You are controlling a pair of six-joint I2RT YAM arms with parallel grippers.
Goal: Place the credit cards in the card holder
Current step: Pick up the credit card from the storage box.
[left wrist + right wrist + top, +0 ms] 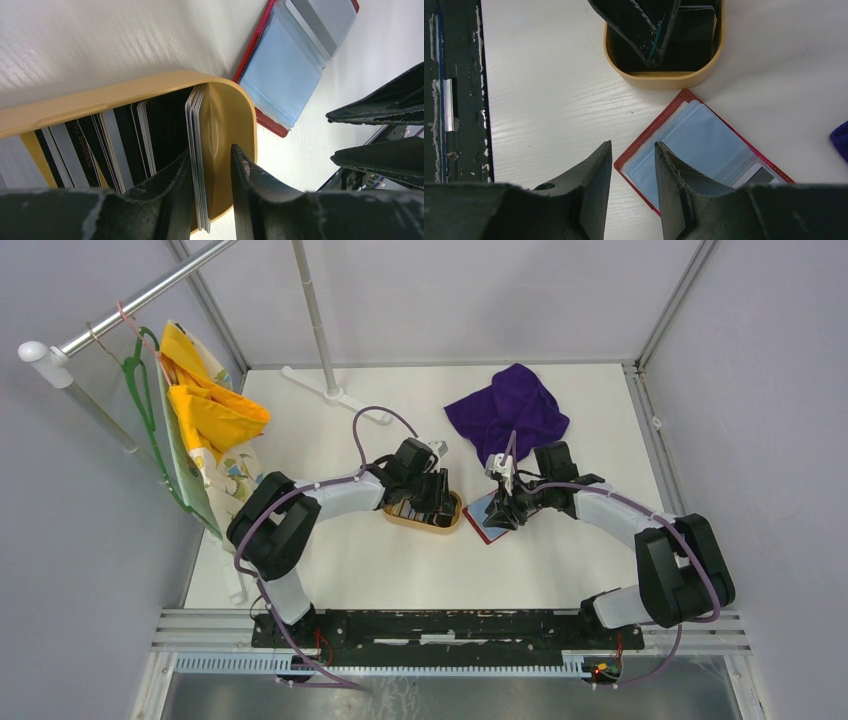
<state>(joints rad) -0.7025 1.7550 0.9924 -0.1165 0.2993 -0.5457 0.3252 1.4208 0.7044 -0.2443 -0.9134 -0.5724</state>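
Observation:
Several credit cards [115,145] in black, grey and white stand on edge in an oval tan tray [100,100]. My left gripper [211,150] reaches into the tray's end, open. A thin stack of pale cards [197,125] lies against its left finger, with a gap to the right finger. The red card holder [694,145] lies open on the table beside the tray, clear sleeves up, with one grey card [758,175] in a sleeve. My right gripper [633,143] is open over the holder's near corner, one finger above the sleeve and the other over the table. From above, both grippers [430,502] [505,510] face each other.
A purple cloth [510,410] lies behind the card holder [485,518]. A yellow cloth [205,405] hangs on a green hanger at the left, from a rail. A white stand's foot [330,390] rests at the back. The tray [452,522] and holder almost touch.

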